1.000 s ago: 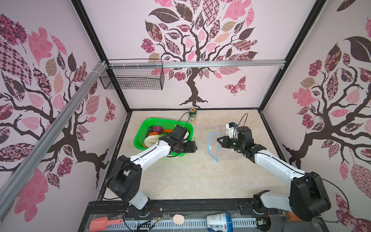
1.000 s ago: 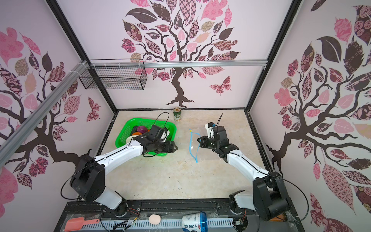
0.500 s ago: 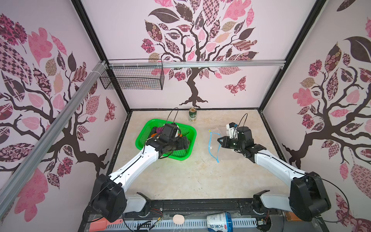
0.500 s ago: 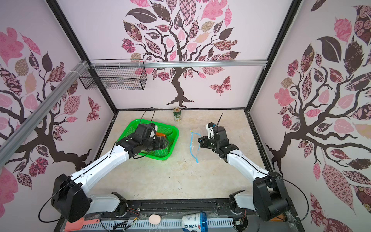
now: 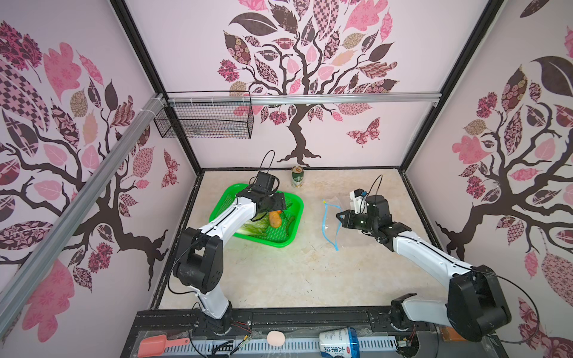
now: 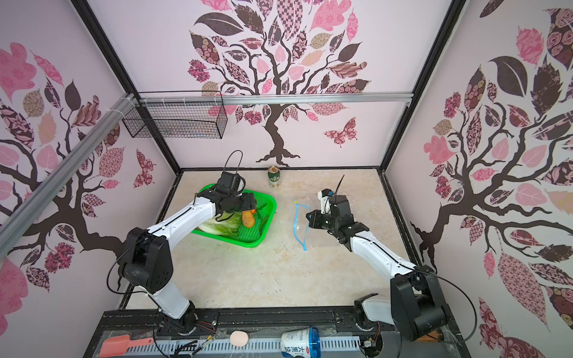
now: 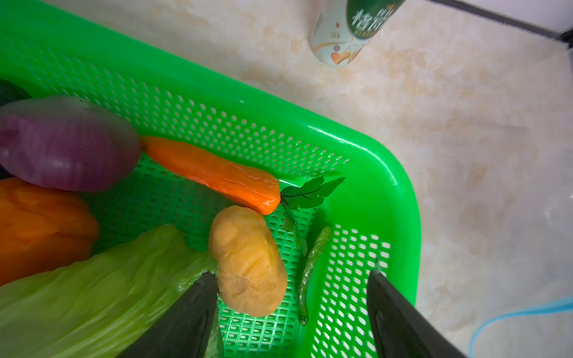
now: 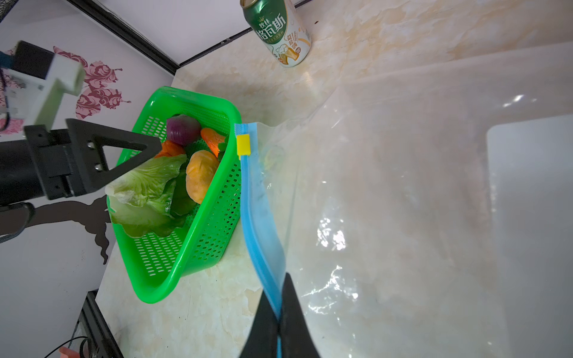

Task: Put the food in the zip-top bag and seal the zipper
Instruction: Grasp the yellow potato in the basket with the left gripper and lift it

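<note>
The food lies in the green basket: a tan potato, an orange carrot, a purple onion, napa cabbage and a thin dark green piece. My left gripper hangs open low over the basket, with the potato between its fingers and close beside one of them. The clear zip-top bag drapes down onto the table. Its light-blue zipper carries a yellow slider at the far end. My right gripper is shut on the zipper strip and holds that edge up.
In both top views a green drink can stands behind the basket near the back wall. A black wire basket hangs on the back-left wall. A cup and a pink scoop lie on the front rail.
My left gripper has moved from the basket's right edge back over the food and a little higher. The right gripper and the bag have stayed still.
</note>
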Available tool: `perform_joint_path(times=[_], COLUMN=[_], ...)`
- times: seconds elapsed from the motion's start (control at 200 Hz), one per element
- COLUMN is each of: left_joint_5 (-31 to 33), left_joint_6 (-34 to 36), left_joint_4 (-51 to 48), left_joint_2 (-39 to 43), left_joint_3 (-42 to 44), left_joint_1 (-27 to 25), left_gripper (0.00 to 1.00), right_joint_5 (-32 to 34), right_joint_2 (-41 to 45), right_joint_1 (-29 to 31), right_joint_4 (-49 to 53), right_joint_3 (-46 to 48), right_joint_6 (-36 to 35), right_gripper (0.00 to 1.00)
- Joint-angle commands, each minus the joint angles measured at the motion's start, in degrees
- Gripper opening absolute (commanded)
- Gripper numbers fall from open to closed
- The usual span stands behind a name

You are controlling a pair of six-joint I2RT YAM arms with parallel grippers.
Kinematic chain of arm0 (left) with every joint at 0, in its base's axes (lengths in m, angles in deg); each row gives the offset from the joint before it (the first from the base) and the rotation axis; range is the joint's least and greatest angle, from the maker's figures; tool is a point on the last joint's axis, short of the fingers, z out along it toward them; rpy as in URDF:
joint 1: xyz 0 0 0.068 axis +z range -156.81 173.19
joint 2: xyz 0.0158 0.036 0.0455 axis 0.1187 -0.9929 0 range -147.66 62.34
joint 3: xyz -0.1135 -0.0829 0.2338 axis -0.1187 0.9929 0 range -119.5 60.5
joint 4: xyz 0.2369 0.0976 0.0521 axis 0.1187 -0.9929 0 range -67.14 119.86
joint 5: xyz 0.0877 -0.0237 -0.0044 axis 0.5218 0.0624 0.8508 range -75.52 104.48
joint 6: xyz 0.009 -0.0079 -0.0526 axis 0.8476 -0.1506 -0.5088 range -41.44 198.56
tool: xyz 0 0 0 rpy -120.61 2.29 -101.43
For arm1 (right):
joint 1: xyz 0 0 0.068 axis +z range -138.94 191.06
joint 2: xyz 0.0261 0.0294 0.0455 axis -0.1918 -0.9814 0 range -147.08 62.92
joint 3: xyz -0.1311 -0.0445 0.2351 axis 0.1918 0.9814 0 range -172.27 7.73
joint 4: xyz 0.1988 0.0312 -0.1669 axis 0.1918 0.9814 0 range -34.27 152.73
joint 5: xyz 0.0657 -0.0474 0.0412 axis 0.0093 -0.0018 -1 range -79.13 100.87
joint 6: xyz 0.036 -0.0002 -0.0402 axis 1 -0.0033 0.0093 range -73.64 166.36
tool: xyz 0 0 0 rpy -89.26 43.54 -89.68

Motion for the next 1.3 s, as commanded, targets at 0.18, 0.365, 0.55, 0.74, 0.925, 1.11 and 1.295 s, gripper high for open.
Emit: perform_joint_path(times=[0.18,0.365,0.55,0.74,0.925,1.11,1.295], left_joint_5=[1.39,-1.16,-1.96,-2.18,-2.15,-1.62,-0.79], left_joint_6=[1.26,0.26,-0.03,-0.36,-0.64,-0.45,0.29], left_joint_4=[-6.02,-4.05,-3.69,-3.56,-3.17,-2.72,-4.25], left_joint_2=[-5.61,-5.37,-7.57,-9.71,-11.24,-11.24,-7.46], left_joint_3=[-1.61,2.19,1.83,0.4,-0.21,-0.19,0.12], left_joint_1=[0.06,0.13,0.06,0.05,0.04,0.04,0.06], left_gripper=[0.81,0.81,0.79,0.77,0.74,0.59,0.54], right_joint_5=[0.6,0.43,0.41,0.69,0.69,0.95,1.09], right_joint_2=[1.73,1.54,1.71,2.05,2.06,1.97,1.8], right_joint_1=[-0.42,-0.42,-0.4,-0.42,-0.42,-0.42,-0.46], right_joint_4=[0.31,0.24,0.32,0.46,0.56,0.68,0.82], right_joint_3=[-0.2,-0.28,-0.27,-0.28,-0.37,-0.37,-0.57], right_joint_6=[-0.93,-0.93,-0.95,-1.06,-1.02,-1.2,-1.28], right_gripper=[0.0,0.0,0.0,0.0,0.0,0.0,0.0])
